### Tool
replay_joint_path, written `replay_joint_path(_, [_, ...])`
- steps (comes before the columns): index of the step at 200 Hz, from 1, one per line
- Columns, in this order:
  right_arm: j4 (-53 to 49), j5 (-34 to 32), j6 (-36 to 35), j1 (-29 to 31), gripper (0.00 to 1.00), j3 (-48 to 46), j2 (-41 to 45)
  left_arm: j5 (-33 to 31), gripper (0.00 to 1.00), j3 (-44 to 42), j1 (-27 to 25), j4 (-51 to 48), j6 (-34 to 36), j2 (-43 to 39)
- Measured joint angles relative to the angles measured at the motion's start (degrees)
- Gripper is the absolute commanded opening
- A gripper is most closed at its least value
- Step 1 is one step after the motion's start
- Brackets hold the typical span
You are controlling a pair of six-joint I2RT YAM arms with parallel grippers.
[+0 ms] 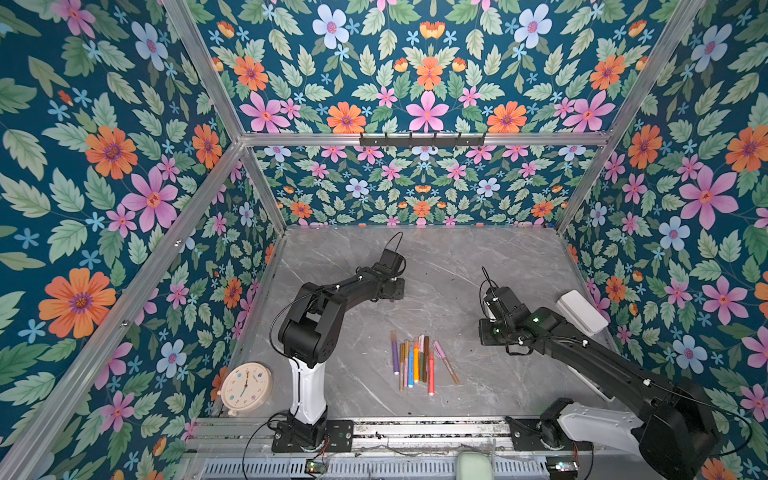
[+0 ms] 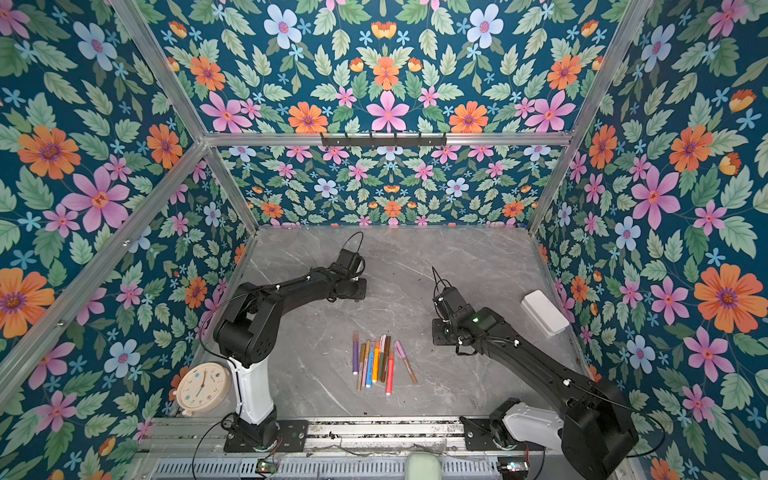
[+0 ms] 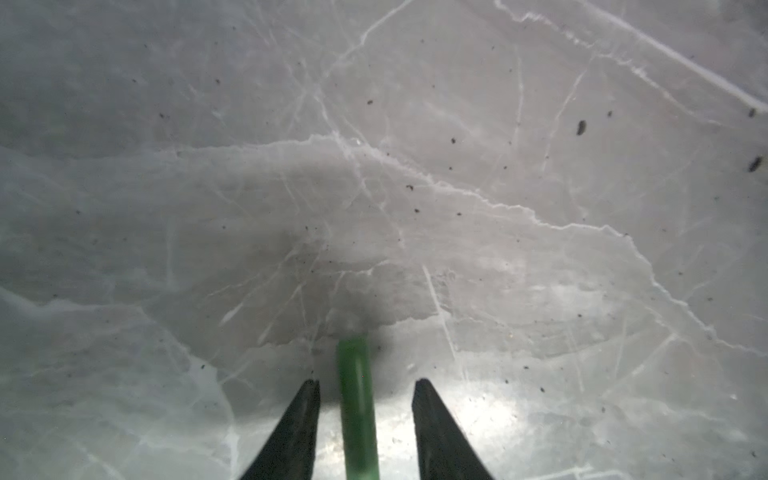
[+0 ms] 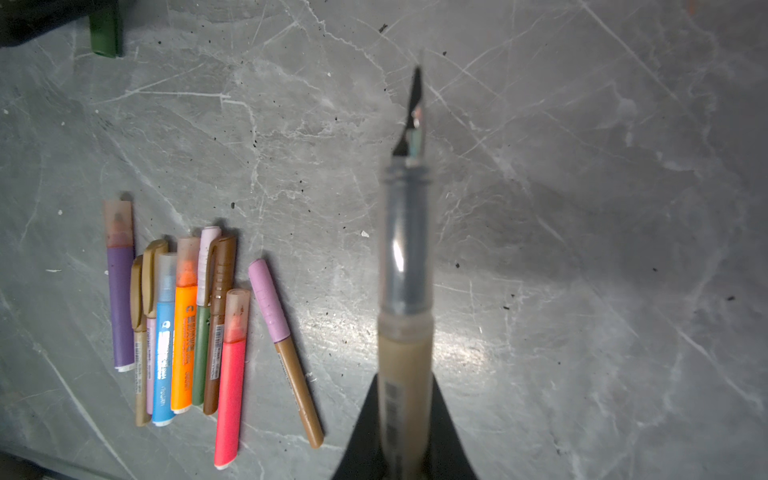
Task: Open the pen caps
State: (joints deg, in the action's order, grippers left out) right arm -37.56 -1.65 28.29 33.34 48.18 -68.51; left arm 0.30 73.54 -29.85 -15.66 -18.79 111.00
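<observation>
uncapped pen (image 4: 405, 266) in pincer (image 4: 404, 378), capped pens (image 4: 183, 332) nearby

readable text: none | pens (image 4: 183, 332): label print blurred | clock (image 1: 246, 388): dial marks too small

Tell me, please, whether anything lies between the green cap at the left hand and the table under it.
Nothing visible does. The green cap sits between the left hand's parted fingers with only table beneath; the pens lie well aside.

Grey marble table (image 1: 436, 266): pens (image 1: 416, 365), clock (image 1: 246, 386), white box (image 1: 582, 311)
</observation>
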Motion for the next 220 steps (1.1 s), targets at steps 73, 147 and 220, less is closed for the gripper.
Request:
replay_joint_path(73, [0.1,4.8,-5.4,-11.4,0.0,8.4,-12.7,0.7,0.53,-21.3,0.0,17.4,1.1,-20.8])
replay_joint_path(147, [0.0,2.1,-10.6,-18.2,0.0,22.9,-36.0,-2.9,0.81,-37.3,0.0,37.1,1.0,-37.6])
replay_joint_path(220, [-0.2,-0.6,-11.9,-18.6,0.15,30.8,-45.5,-7.5,1.0,-45.0,-0.1,44.5,-2.1,-44.7])
